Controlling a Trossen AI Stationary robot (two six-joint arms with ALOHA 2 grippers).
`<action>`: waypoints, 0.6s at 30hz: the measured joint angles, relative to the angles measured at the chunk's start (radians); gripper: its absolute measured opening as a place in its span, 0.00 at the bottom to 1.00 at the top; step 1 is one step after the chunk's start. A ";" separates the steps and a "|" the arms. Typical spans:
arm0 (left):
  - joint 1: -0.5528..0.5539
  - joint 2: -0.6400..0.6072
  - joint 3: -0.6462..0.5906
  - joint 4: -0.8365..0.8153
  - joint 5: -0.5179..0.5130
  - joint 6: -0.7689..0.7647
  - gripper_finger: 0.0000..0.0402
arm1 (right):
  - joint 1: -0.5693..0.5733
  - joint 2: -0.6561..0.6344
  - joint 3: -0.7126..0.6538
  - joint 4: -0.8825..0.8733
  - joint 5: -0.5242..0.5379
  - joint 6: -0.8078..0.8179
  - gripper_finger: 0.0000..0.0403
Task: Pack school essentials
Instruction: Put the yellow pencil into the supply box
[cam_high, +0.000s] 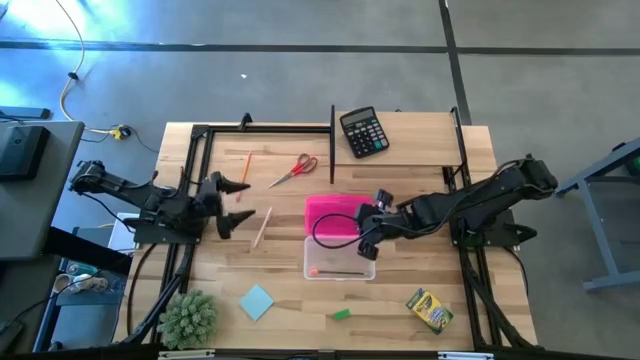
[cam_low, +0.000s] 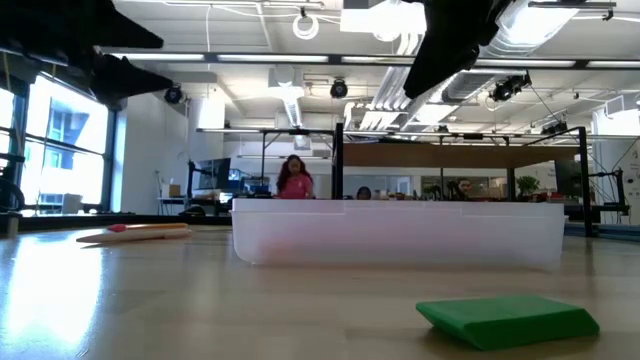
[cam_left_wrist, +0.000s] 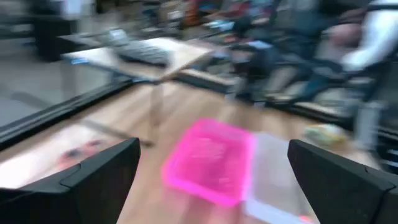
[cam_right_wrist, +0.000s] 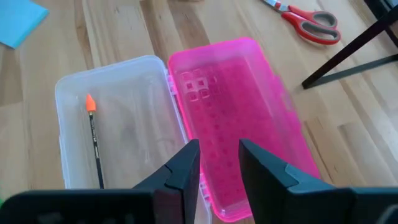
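Pink lid (cam_right_wrist: 239, 118) lies flung open directly beneath the right gripper (cam_right_wrist: 219, 171), whose narrowed fingers hold nothing; the clear box (cam_right_wrist: 118, 118) alongside already contains a pencil (cam_right_wrist: 94, 140). Descending, those fingers could strike the lid and shove the case. The left gripper (cam_high: 238, 205) moves wide open near the wooden stick (cam_high: 262, 227).

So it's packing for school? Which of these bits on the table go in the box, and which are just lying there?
For packing:
box, pink lid open
pencil, already inside
orange pencil
wooden stick
scissors
eraser
crayon box
blue notepad

Just lying about:
calculator
fuzzy plant
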 joint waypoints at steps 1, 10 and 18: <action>0.002 0.020 0.021 -0.035 -0.046 -0.024 1.00 | -0.002 0.000 0.000 -0.004 0.000 0.000 0.26; 0.173 0.202 0.237 -0.442 -0.161 -0.337 1.00 | -0.015 0.000 0.000 -0.022 0.000 0.001 0.26; 0.429 0.389 0.339 -0.659 0.065 -0.486 1.00 | -0.015 0.000 0.000 -0.026 -0.001 0.009 0.26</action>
